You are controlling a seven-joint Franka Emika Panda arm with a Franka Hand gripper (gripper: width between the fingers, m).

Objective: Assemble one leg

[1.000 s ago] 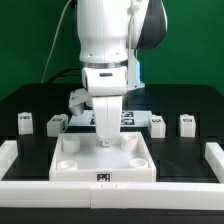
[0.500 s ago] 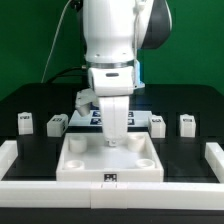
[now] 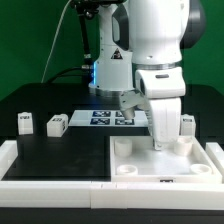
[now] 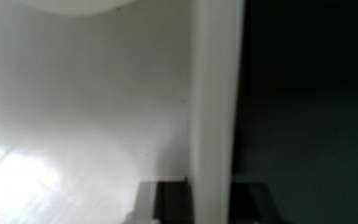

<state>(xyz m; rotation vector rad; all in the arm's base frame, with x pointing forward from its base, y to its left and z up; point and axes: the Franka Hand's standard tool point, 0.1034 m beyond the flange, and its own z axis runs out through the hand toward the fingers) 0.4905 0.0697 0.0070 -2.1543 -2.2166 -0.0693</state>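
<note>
— Black matte table [image 3: 60,150], green backdrop. What is the robot's two-finger gripper [image 3: 158,146] doing?
— It's clamped on a rim of the large white square plastic tabletop [image 3: 135,181]. The wrist view shows that rim pinched between the dark fingers.
— And the small white blocky tagged leg [image 3: 186,124]?
— Not fitted. It's loose just behind the tabletop. A second leg [image 3: 57,124] and third leg [image 3: 24,122] stand well apart from it, toward the exterior view's left.
— Risks?
— Held by one thin rim, the tabletop could twist or slip and topple the nearby leg.
</note>
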